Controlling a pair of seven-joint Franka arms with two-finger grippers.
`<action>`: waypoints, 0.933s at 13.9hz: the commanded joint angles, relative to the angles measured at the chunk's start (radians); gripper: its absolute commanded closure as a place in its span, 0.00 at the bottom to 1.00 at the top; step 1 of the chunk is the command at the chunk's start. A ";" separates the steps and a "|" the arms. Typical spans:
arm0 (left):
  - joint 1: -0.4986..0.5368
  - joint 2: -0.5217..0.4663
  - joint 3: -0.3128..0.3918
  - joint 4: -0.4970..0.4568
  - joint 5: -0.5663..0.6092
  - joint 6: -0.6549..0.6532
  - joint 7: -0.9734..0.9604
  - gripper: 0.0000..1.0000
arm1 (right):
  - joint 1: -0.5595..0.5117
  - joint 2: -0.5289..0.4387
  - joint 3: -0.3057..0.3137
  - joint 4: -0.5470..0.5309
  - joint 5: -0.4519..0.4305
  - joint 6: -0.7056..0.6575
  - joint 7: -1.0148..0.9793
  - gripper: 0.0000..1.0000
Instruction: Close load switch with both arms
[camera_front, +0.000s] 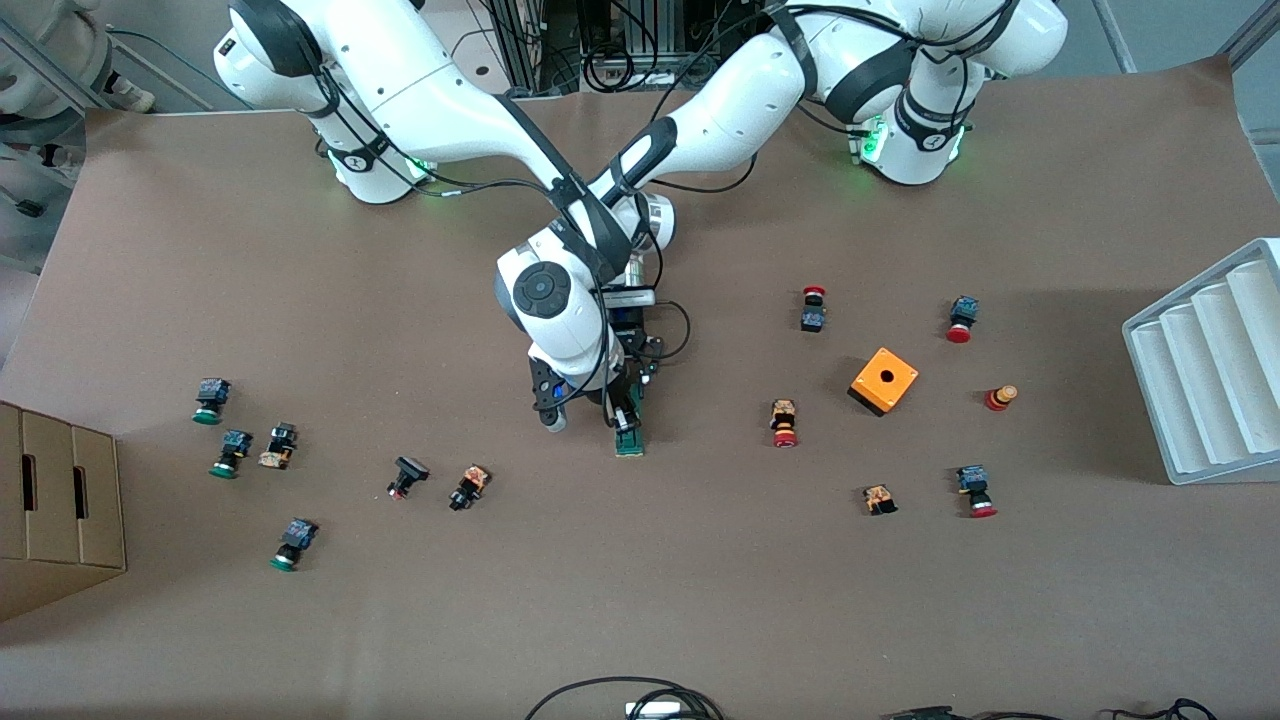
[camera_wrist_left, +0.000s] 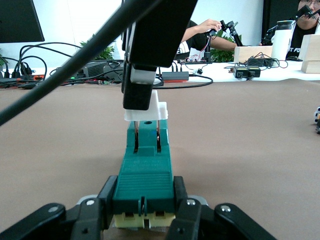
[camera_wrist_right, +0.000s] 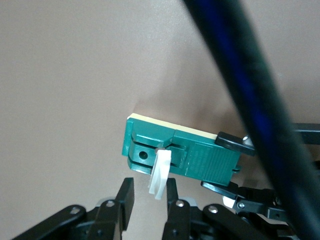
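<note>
The load switch (camera_front: 629, 443) lies on the brown table midway between the arms' ends, a narrow green bar (camera_wrist_left: 145, 170) on a cream base. My left gripper (camera_wrist_left: 145, 212) is shut on the end of the bar away from the white block, and shows at that end in the right wrist view (camera_wrist_right: 234, 170). The white block (camera_wrist_right: 160, 172) stands up from the bar (camera_wrist_right: 175, 150). My right gripper (camera_wrist_right: 150, 200) is open over it, with the block beside one of its fingers (camera_wrist_right: 172, 202). That finger (camera_wrist_left: 136, 92) touches the white block (camera_wrist_left: 147, 111).
Small red and green capped push buttons (camera_front: 785, 422) lie scattered toward both ends of the table. An orange box with a hole (camera_front: 883, 380) and a white ribbed tray (camera_front: 1210, 360) sit toward the left arm's end. A cardboard box (camera_front: 55, 500) sits at the right arm's end.
</note>
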 joint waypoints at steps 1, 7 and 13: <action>-0.001 0.006 -0.004 0.020 0.020 0.003 0.016 0.53 | -0.009 -0.006 -0.008 0.022 0.005 -0.016 -0.016 0.69; -0.001 0.005 -0.004 0.018 0.020 0.002 0.016 0.53 | -0.012 0.000 -0.008 0.023 0.005 -0.016 -0.013 0.80; 0.001 0.003 -0.004 0.020 0.020 0.001 0.016 0.53 | -0.035 0.051 -0.016 0.110 0.010 -0.055 -0.002 0.81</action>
